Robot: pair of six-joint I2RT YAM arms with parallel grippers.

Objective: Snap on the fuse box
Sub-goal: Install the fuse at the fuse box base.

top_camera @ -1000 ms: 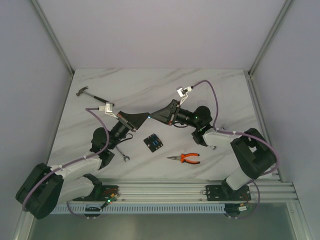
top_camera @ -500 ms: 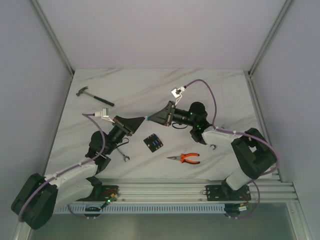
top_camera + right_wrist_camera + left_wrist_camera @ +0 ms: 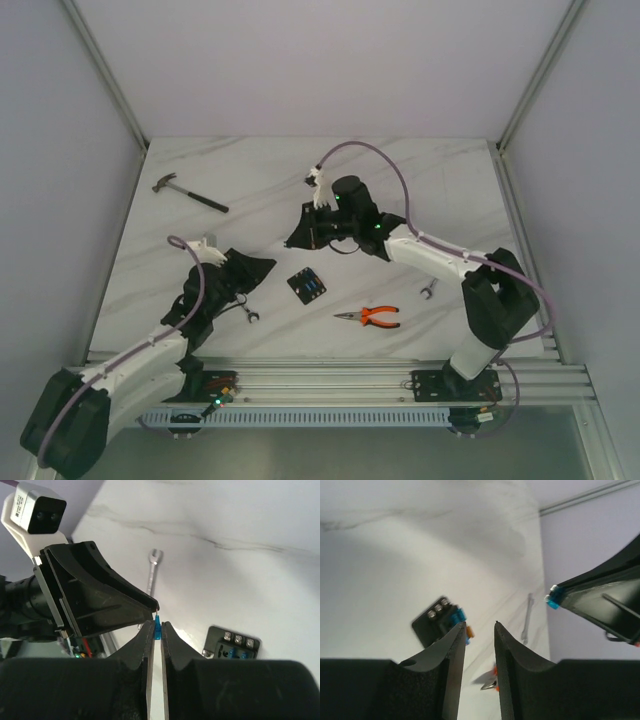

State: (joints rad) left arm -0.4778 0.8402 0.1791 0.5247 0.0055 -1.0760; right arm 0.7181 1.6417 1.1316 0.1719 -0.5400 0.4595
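The fuse box (image 3: 307,286) lies flat on the marble table, a small black square with blue fuses in its slots. It also shows in the left wrist view, fuse box (image 3: 436,621), and in the right wrist view, fuse box (image 3: 233,645). My right gripper (image 3: 156,623) hangs above the table just left of and beyond the box, shut on a tiny blue fuse (image 3: 158,628). My left gripper (image 3: 480,625) is open with nothing between its fingers. In the top view the left gripper (image 3: 268,266) sits left of the box, a short gap from the right gripper (image 3: 294,243).
Orange-handled pliers (image 3: 370,317) lie near right of the box. A small wrench (image 3: 247,312) lies by the left arm, another wrench (image 3: 428,290) on the right, and a hammer (image 3: 190,194) at the far left.
The two gripper tips were touching above the table. The left jaws have opened and that arm has drawn back toward the near left. The right gripper kept the blue fuse and swung left.
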